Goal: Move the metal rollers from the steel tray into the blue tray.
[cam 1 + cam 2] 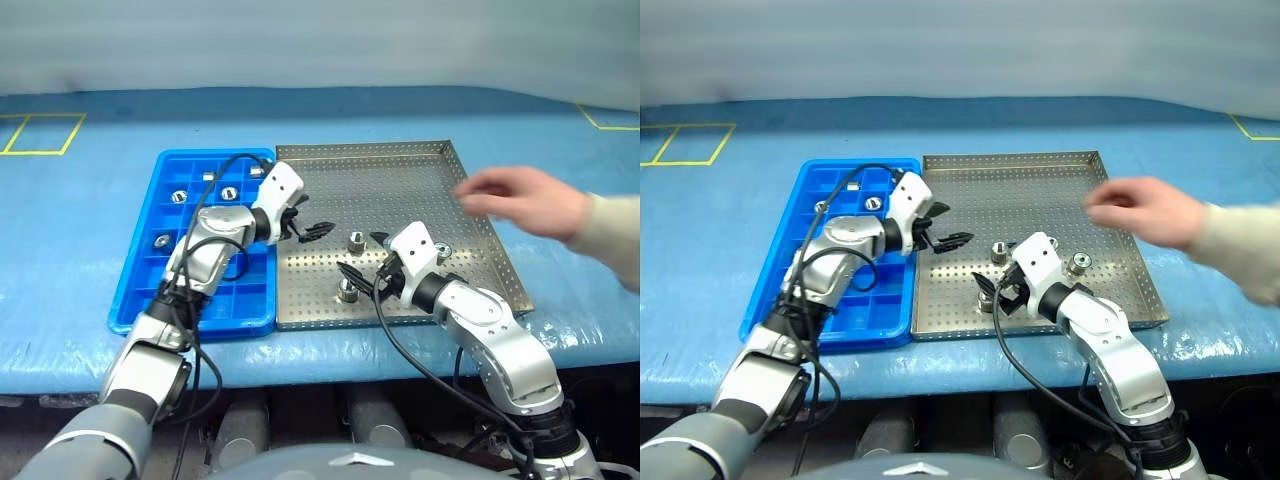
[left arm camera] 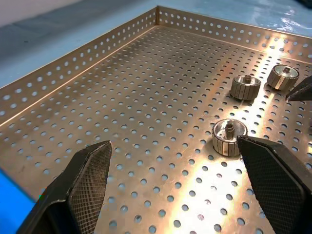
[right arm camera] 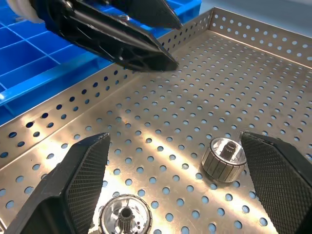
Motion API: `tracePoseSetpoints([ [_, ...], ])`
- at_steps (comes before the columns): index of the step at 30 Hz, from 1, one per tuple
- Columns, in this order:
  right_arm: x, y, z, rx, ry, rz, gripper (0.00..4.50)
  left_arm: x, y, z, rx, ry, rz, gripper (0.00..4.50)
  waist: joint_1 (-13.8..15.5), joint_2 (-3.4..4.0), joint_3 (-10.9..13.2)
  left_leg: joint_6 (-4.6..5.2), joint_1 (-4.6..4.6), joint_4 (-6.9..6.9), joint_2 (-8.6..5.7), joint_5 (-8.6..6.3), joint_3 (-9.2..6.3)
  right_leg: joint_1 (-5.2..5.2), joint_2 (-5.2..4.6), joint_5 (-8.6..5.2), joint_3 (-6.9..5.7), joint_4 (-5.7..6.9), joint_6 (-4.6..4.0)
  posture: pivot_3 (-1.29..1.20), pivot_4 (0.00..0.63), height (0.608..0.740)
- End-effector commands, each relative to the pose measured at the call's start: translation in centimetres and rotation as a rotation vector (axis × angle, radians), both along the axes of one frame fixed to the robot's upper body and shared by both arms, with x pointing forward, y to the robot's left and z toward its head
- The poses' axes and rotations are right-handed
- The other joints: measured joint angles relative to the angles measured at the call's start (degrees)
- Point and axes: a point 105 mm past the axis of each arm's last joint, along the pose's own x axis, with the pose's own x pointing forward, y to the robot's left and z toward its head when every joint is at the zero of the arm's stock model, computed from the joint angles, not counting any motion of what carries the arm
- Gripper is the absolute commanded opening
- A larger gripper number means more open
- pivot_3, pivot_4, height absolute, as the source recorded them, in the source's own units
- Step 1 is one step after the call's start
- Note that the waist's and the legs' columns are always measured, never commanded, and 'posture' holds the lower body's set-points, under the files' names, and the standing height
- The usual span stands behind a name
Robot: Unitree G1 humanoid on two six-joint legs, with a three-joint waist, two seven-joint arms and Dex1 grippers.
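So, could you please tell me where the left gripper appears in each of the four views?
Left eye view: left gripper, centre-left, open over the steel tray beside the blue tray.
Right eye view: same place, centre-left.
Left wrist view: its own fingers, spread over the perforated floor.
Right wrist view: black fingers above the tray's rim.
Shared landmark: the steel tray's perforated rim.

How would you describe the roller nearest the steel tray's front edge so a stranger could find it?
Start at the large perforated silver steel tray right of the blue plastic compartment tray. Its small shiny metal rollers cluster near the front; this one lies closest to the front rim.
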Motion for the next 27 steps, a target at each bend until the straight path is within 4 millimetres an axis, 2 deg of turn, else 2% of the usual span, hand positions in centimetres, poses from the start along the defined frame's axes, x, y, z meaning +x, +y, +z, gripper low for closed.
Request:
tracePoseSetpoints([
  [1,-0.3,0.0,1.4,0.019,-0.059,-0.011,4.50,0.3,-1.2,-0.4,0.032,-0.019,-0.051,4.46,-0.4,0.00,0.0,0.02,0.00,0.00,0.00,-0.02,0.02,-0.01,0.00,0.01,0.02,0.00,0.01,-0.19,0.150,0.740],
  [10,-0.3,0.0,1.5,0.029,-0.069,-0.032,4.50,0.0,-2.4,-2.3,0.055,0.022,-0.085,4.46,-1.9,0.00,0.0,0.05,-0.02,0.05,0.00,-0.03,0.04,-0.02,0.00,0.10,0.06,0.00,0.17,-0.20,0.150,0.740],
  [27,-0.2,0.1,1.5,0.028,-0.071,-0.032,4.50,-0.2,-2.1,-2.5,0.058,0.023,-0.084,4.46,-2.1,0.00,0.0,0.06,-0.02,0.08,0.00,-0.03,0.06,-0.02,0.00,0.14,0.10,0.03,0.25,-0.19,0.150,0.740],
])
